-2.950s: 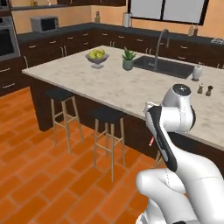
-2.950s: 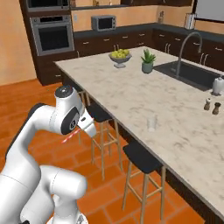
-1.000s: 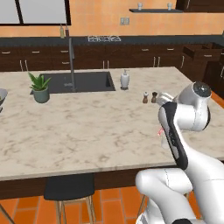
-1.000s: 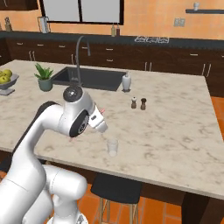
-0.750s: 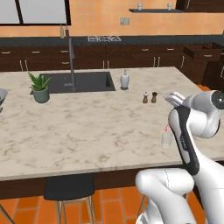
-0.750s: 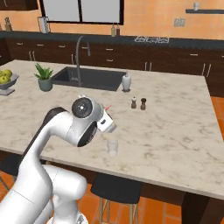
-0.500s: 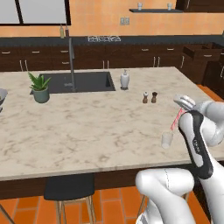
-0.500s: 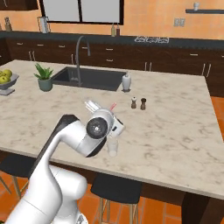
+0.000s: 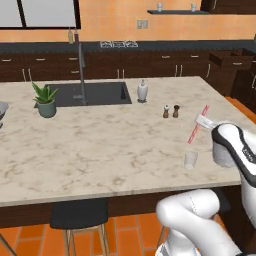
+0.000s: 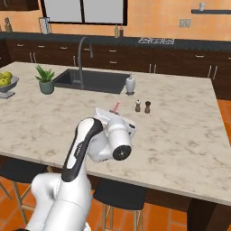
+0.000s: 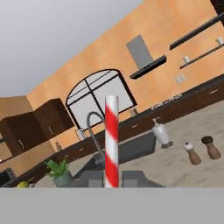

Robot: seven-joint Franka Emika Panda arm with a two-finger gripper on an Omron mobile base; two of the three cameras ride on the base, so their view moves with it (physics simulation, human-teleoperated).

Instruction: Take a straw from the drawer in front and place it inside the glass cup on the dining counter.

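Your gripper has its jaws closed onto the straw, which stands straight up the middle of the hand view with the two fingers pressed against it at the bottom centre of that frame. In the left base view you can see the same straw as a thin red-pink line at the right of the frame, slanting down from the white hand and hanging above the glass cup, which sits on the dining counter near its front edge, just left of the arm. So the fetching part looks finished: you have the straw out and carried over the marble top. What remains, by my reading, is to straighten the straw upright, line it up over the cup's mouth, lower it in and let go. The straw slants with its lower end just above the cup, so straightening and lowering it looks like the main work left. The hand view gives you the grip itself but not the cup; it looks off toward the sink faucet, the soap bottle and the two pepper shakers at the lower right. The right base view shows the straw's tip poking above the arm near the centre, and the arm hides where the cup would stand.
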